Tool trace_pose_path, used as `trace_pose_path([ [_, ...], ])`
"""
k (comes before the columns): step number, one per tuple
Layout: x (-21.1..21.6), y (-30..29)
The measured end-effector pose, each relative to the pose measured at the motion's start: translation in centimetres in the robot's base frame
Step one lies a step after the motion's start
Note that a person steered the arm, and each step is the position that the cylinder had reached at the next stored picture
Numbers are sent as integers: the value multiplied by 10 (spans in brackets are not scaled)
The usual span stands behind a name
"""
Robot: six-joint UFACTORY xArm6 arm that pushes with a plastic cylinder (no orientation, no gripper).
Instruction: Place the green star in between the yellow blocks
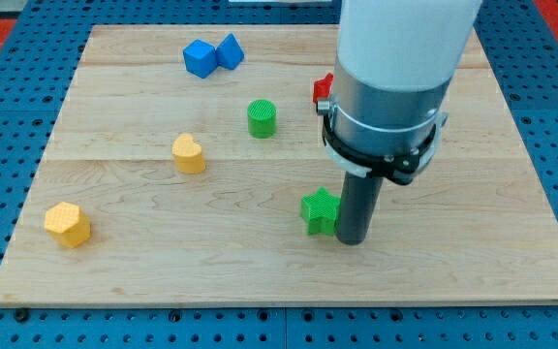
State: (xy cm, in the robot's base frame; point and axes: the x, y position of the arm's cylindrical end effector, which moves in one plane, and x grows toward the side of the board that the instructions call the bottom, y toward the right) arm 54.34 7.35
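Wooden board [114, 281]: ridged green star [319, 210] touching my tip [353, 240].

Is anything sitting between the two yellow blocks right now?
No. In the camera view, only bare board lies between the yellow heart and the yellow hexagon.

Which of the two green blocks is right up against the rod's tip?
The green star, directly left of my tip and apparently touching it. The green cylinder stands well apart, toward the view's top.
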Motion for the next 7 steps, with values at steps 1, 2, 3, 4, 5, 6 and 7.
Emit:
trace_pose_path([
  [1,-8,17],
  [2,-8,-37],
  [3,-8,-109],
  [4,-8,-91],
  [5,-25,-56],
  [6,-45,-88],
  [7,-42,-138],
])
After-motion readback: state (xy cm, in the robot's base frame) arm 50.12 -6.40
